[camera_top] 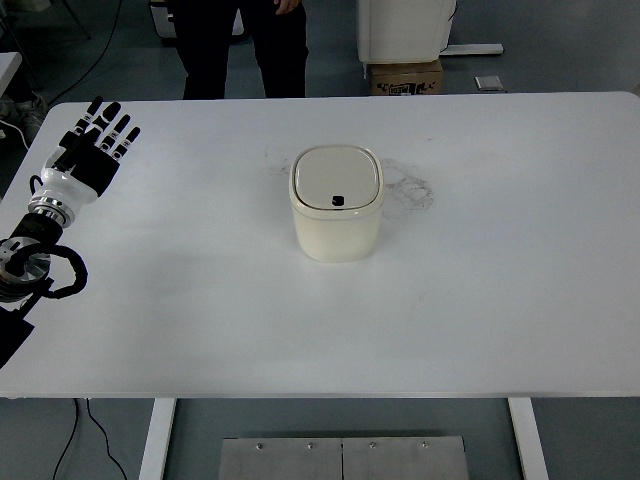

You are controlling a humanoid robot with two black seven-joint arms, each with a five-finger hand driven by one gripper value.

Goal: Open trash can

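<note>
The trash can (336, 205), cream-coloured with rounded corners, stood upright near the middle of the white bench (480, 320); its lid (336, 178) lay closed and flat, with a small dark button (338, 201) near the lid's front edge; faint grey smudges (412, 188) marked the bench just to the right of it. The left hand (92, 155) rested over the far left part of the bench, well apart from the can; its black fingers (120, 133) were stretched out and slightly apart, holding nothing; the arm came in from the lower left edge. Beyond the far edge a person (245, 45) in dark trousers stood; a cardboard box (406, 77) sat on the floor further right.
</note>
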